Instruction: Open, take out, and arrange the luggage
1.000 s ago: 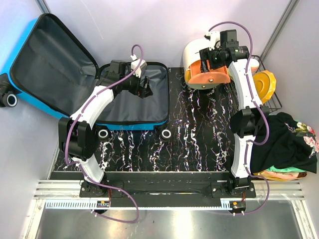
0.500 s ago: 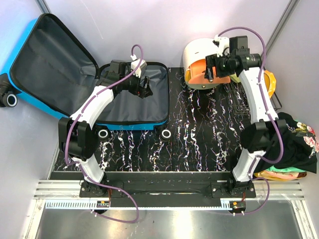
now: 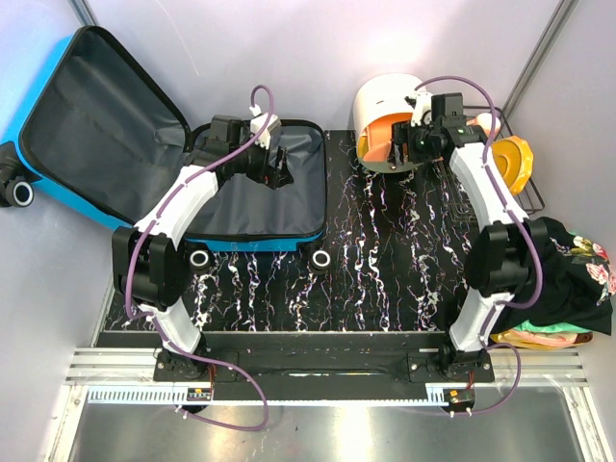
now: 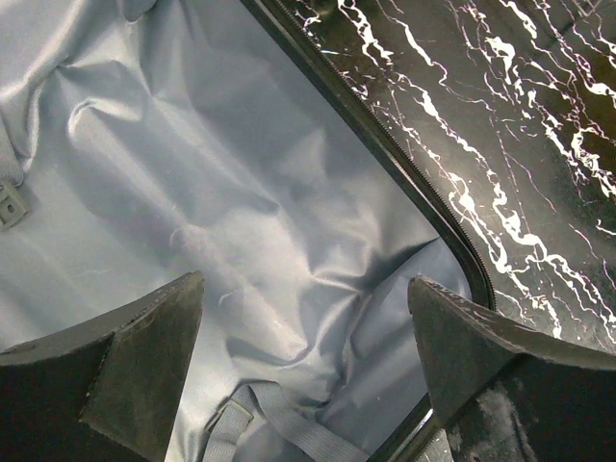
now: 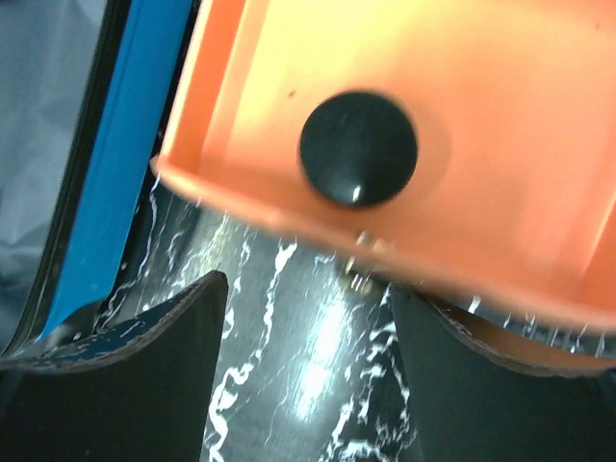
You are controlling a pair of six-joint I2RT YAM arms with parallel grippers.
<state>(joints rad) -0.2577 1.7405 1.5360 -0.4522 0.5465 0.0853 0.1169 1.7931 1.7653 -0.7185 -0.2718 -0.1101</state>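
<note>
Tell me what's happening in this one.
The luggage lies open, its lid leaning back at the left, and nothing shows on its grey lining. The left gripper hovers over the lower half, jaws open, holding nothing. The right gripper, jaws also open, faces the small metal knob on the orange drawer of the round white box. A pile of clothes sits at the right.

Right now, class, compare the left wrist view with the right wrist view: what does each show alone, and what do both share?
Only the left wrist view shows the strap lying in the luggage, and the open left end effector. Only the right wrist view shows the orange drawer, the round black object inside it and the open right end effector. Both show the black marbled table and the rim of the luggage.
</note>
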